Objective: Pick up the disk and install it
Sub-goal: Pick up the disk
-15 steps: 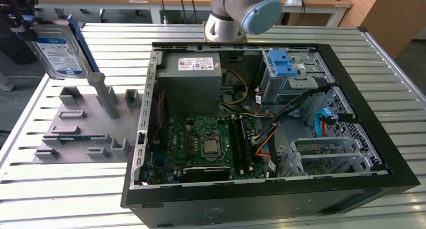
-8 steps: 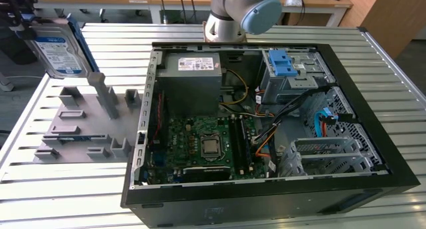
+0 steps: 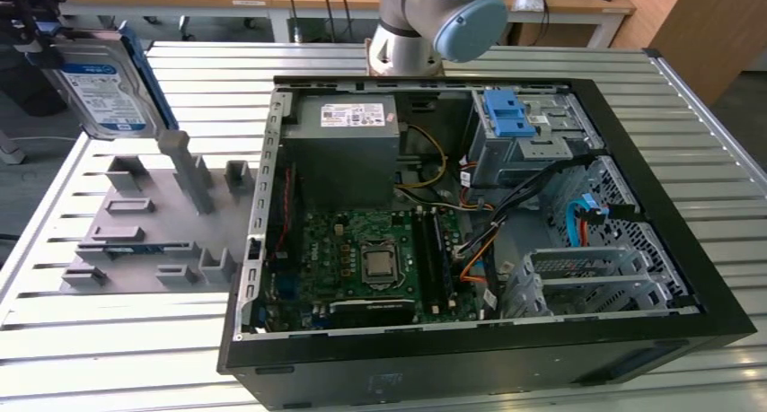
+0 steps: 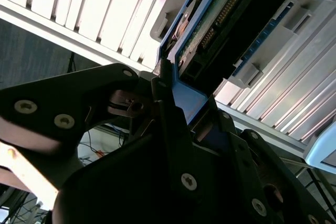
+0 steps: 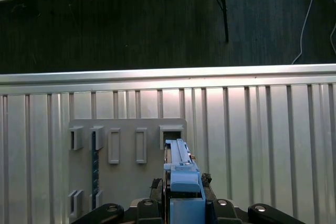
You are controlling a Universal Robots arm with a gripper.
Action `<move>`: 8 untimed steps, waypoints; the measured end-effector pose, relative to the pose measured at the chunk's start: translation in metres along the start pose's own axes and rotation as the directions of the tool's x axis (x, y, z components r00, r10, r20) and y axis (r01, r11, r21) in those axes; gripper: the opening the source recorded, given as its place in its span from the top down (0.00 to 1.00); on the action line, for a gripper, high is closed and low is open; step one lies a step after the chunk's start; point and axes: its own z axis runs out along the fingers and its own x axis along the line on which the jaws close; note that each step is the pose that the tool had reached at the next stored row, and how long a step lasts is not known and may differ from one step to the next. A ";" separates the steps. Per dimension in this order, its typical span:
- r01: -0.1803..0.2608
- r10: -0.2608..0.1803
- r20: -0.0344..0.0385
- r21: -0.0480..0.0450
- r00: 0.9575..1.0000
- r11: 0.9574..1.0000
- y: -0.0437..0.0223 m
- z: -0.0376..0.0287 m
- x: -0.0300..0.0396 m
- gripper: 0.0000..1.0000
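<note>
Pincer point(image 4: 181, 103) clamped on the disk point(image 3: 106, 87) by its blue rail. Disk hangs upright over the grey fixture point(image 3: 150, 223), at the exterior view's left of the open PC case point(image 3: 671, 250). Risk: narrow edge grip, so the disk may tilt or slip and snag the case wall.

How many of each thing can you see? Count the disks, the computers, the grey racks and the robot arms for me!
Disk: 1
Open computer case: 1
Grey rack: 1
Robot arm: 1
Total: 4
</note>
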 end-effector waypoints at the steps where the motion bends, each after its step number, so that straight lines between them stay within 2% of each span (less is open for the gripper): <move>1: 0.000 0.000 0.000 0.000 1.000 1.000 0.0000 -0.0005 0.0000 0.63; 8: 0.000 0.000 0.000 0.000 1.000 1.000 0.0001 -0.0039 -0.0001 0.63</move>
